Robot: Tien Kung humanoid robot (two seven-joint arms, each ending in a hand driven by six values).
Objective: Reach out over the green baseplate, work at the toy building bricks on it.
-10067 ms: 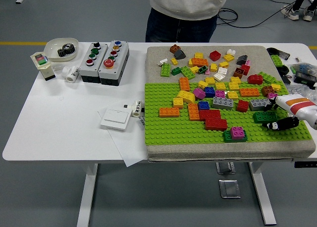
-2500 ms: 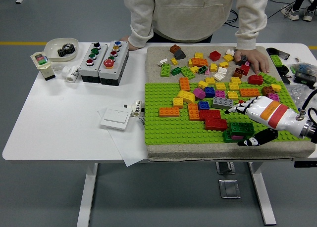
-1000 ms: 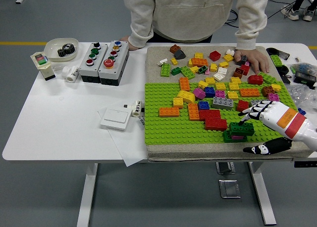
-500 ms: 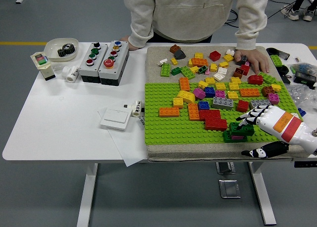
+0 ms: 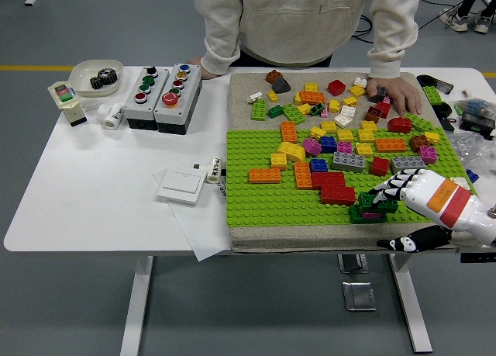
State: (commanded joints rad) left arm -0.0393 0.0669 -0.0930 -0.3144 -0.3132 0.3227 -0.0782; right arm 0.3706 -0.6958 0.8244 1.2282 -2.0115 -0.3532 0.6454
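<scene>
Green baseplate [image 5: 256,201]: right hand [image 5: 415,197] now nearer the dark green brick [image 5: 377,203].

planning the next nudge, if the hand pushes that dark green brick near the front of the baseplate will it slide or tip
Probably neither. The dark green brick sits on a pink brick over another green one, seemingly pressed onto the studded baseplate, so a sideways push likely meets resistance. It looks rigid and light. The right hand rests its fingers on it.

right hand [image 5: 415,197] white shell, black-and-white jointed fingers, black thumb. orange and red bands on the wrist, metal cuff behind. person [image 5: 306,19] in a cream hoodie with front pocket.
</scene>
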